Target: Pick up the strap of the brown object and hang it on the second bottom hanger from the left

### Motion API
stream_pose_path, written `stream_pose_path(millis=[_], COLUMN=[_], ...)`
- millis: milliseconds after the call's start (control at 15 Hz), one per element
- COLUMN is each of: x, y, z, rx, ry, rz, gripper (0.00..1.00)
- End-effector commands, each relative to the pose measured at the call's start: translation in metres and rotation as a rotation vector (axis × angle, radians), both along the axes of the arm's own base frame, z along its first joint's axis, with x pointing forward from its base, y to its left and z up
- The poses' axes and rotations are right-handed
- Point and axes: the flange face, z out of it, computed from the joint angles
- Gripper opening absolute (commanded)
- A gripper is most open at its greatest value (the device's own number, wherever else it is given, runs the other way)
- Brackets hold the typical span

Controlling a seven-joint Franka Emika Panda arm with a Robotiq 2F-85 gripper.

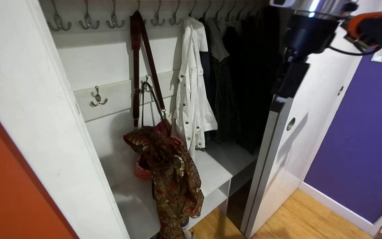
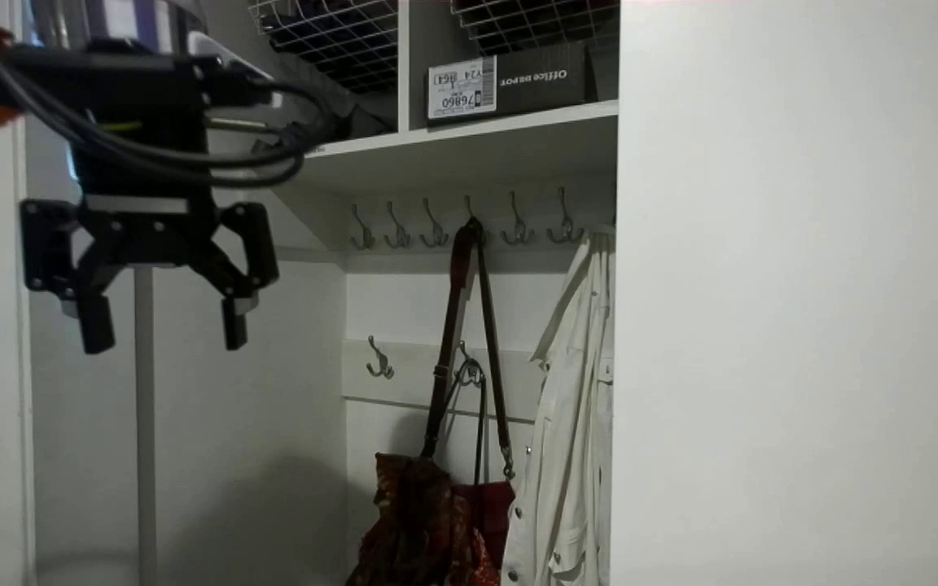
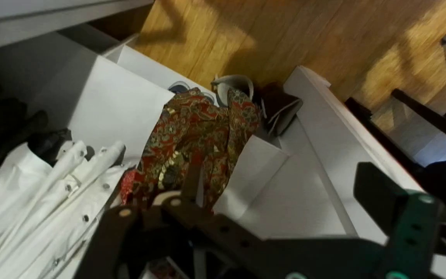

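Observation:
The brown object, a slouchy patterned bag [image 1: 177, 179], hangs in the closet; it also shows in an exterior view [image 2: 412, 521] and the wrist view [image 3: 184, 128]. The strap, a thin dark loop [image 1: 142, 111], runs over the second bottom hanger [image 1: 147, 78], seen in both exterior views as strap [image 2: 482, 431] and hanger [image 2: 462, 350]. Its lower end disappears behind the bag beside a dark-red part, so its attachment is unclear. The strap is not visible in the wrist view. My gripper [image 2: 165, 335] is open and empty; its fingers [image 3: 285, 186] spread wide in the wrist view.
The long reddish-brown strap [image 1: 136, 66] hangs from an upper hook. A first bottom hanger [image 1: 97, 96] is at left. A white garment [image 1: 191, 83] hangs to the right. A white bench [image 1: 211, 169] is below. A sliding door [image 1: 270, 166] stands under the arm.

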Motion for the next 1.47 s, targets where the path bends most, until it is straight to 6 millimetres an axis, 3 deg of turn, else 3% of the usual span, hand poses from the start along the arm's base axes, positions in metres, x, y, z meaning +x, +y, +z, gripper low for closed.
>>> stream_pose_path(millis=[0,333,600,667,867,1200,1400], x=[0.062,0.117,0.156,0.134,0.151,0.157,0.19], y=[0.034,0.072,0.087,0.082,0.087,0.09,0.108], z=[-0.02,-0.054,-0.077,-0.07,-0.083,-0.085,-0.119], rx=[0.015,0.037,0.057,0.042,0.038,0.053,0.101], ry=[-0.037,-0.075,-0.179,-0.149,-0.163,-0.168,-0.142], rz=[-0.004,-0.028,-0.018,-0.018,-0.017,-0.006,0.165], gripper=[1.0,1.0,1.0,1.0,1.0,1.0,1.0])
